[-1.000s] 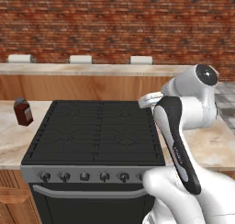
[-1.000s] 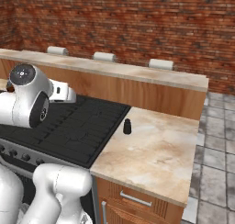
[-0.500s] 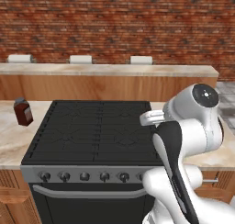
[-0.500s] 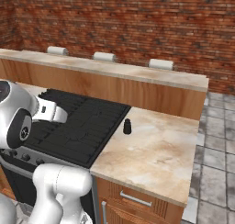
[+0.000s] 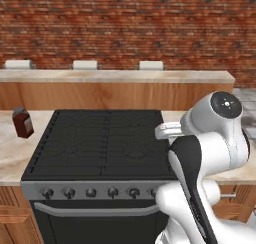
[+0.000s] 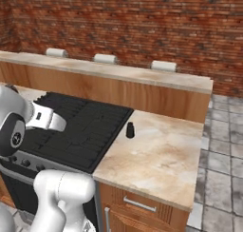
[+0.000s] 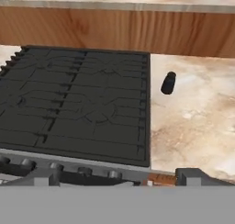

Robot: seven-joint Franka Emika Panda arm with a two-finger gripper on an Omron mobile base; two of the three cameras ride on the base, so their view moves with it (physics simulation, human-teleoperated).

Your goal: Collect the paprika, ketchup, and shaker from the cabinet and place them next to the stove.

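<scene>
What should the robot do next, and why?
Probably turn away toward the cabinet for the last item. The shaker stands on the counter right of the stove, a dark red jar stands on the left, and the gripper's open jaws hold nothing.

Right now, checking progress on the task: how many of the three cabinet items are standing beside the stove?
2. The shaker stands on the counter right of the stove; a dark red jar, likely the paprika, stands on its left. The arm may hide another.
</scene>
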